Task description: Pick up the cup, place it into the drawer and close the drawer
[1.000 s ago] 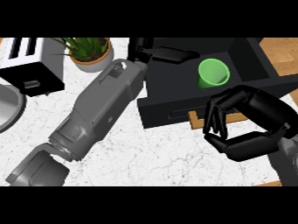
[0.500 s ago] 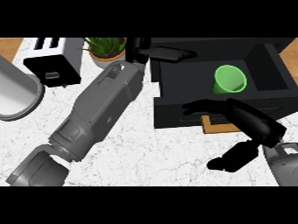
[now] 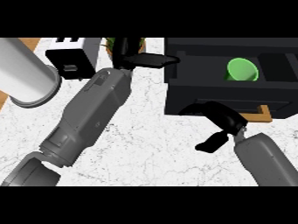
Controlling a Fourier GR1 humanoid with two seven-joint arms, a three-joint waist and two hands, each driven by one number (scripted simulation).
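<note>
Your right robot hand (image 3: 221, 118) has swung in against the drawer (image 3: 232, 94) front, fingers relaxed and holding nothing, with the green cup (image 3: 243, 70) already inside, directly beyond it, nearer than your left.

White marble counter (image 3: 151, 144) bears toaster (image 3: 74, 59), canister (image 3: 19, 72)

Bare desk (image 3: 144, 144) left of and below drawer (image 3: 241, 94). Left forearm (image 3: 90, 116) crosses it diagonally. Toaster (image 3: 74, 54) and grey cylinder (image 3: 19, 72) crowd far left of drawer.
</note>
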